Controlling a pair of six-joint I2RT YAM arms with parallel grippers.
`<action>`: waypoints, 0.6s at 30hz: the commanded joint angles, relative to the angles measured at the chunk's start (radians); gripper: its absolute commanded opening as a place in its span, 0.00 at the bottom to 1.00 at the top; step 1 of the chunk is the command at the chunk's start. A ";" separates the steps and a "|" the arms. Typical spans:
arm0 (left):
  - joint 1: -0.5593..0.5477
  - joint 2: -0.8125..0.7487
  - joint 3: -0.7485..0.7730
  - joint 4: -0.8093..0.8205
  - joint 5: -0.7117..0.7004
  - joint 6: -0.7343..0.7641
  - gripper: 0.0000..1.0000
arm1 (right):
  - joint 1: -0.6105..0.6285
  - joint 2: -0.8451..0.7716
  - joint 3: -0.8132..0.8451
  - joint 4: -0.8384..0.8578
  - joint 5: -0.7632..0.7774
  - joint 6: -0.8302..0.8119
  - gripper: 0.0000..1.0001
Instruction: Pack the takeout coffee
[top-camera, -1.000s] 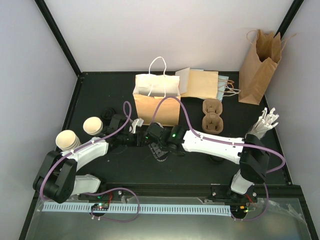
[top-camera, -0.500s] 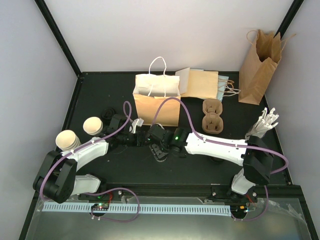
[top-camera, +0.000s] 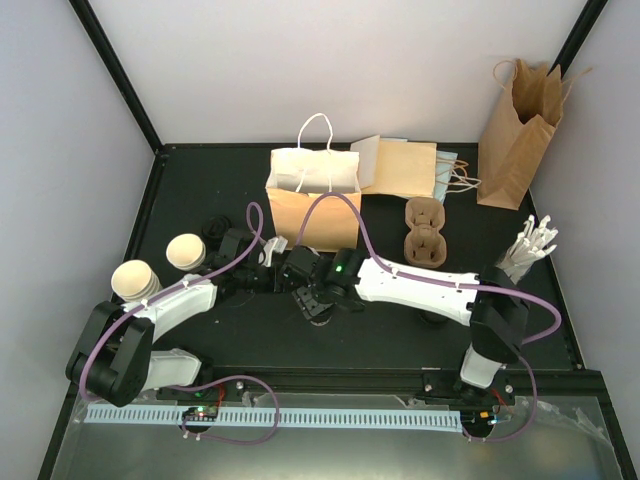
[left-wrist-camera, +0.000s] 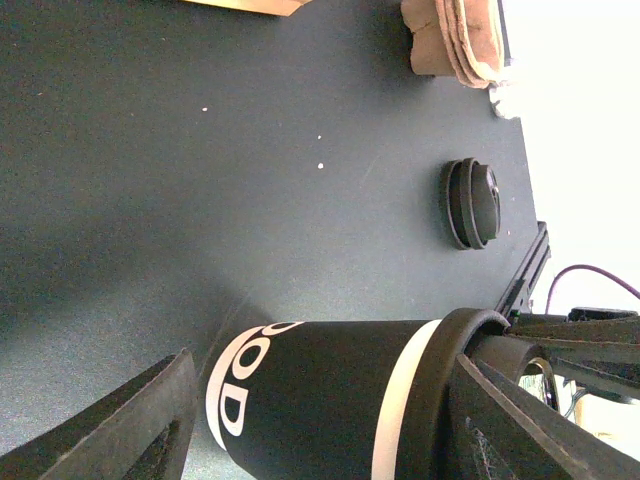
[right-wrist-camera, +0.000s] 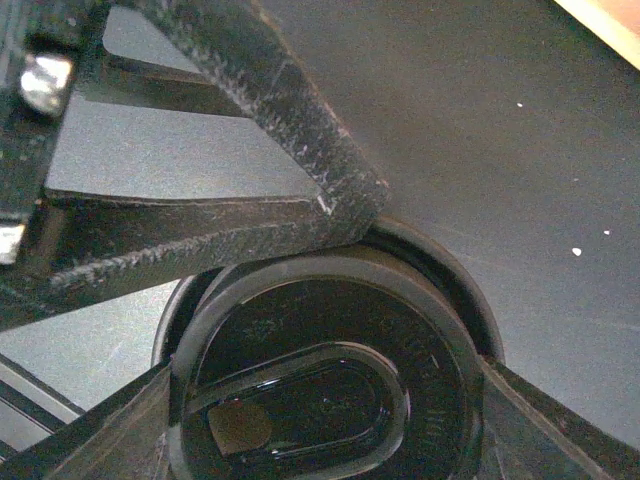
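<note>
A takeout coffee (left-wrist-camera: 330, 400), here a black cup with white lettering, a white band and a black lid (right-wrist-camera: 330, 390), sits where my two grippers meet at the table's middle. The top view hides it under them. It lies lengthwise between the fingers of my left gripper (left-wrist-camera: 322, 365) (top-camera: 280, 278): the lid is against one finger, and a narrow gap shows at the base. My right gripper (right-wrist-camera: 328, 372) (top-camera: 300, 288) is over the lid, with a finger pressed to each side of its rim. Two cream-white cups (top-camera: 186, 250) (top-camera: 132, 280) stand at the left.
A tan bag with white handles (top-camera: 313, 205) stands open just behind the grippers. Flat bags (top-camera: 400, 165) lie beside it and a tall brown bag (top-camera: 518, 135) stands at the back right. A pulp cup carrier (top-camera: 424, 232) is right of centre. Black lids (top-camera: 213, 228) (left-wrist-camera: 472, 203) lie on the table.
My right arm has shifted a little to the left, closer to the left gripper. The left arm has not moved.
</note>
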 joint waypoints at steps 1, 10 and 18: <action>-0.011 0.009 0.028 -0.023 0.027 0.026 0.71 | 0.032 0.161 -0.102 -0.196 -0.069 0.039 0.69; -0.012 0.009 0.026 -0.025 0.028 0.029 0.71 | 0.036 0.075 -0.173 0.018 -0.133 0.037 0.70; -0.012 0.009 0.023 -0.025 0.028 0.029 0.71 | 0.036 0.080 -0.196 -0.027 -0.313 -0.017 0.70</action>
